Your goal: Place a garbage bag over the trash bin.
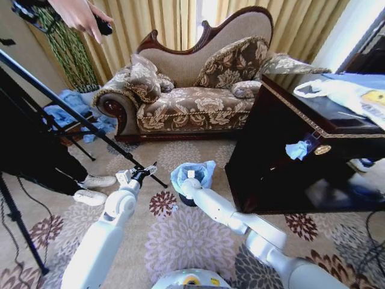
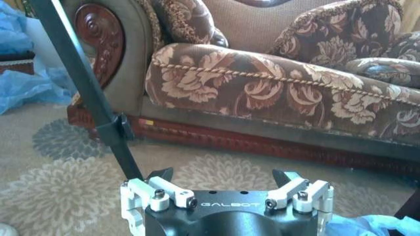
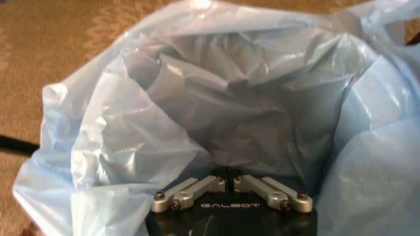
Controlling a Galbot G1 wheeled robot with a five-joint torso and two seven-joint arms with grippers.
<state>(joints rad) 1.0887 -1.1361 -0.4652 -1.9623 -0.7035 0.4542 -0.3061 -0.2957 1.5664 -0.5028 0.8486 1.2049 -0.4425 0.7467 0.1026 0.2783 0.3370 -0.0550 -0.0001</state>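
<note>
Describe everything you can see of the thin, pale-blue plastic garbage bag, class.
The thin, crinkly, translucent pale-blue plastic garbage bag sits opened on the patterned carpet, draped over the small black round trash bin, whose dark base shows beneath it. Its mouth gapes upward, the film bunched loosely around the rim and creased inside. The right gripper, fingers shut together, reaches down into the opening. The left gripper is open beside it, apart from the bag.

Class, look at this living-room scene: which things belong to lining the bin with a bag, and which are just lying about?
Part of the job:
garbage bag, draped over the bin
trash bin, on the carpet
right gripper, shut, inside the bag
left gripper, open, beside the bin

Just lying about:
sofa
dark cabinet
white bag on the cabinet
tripod leg
</note>
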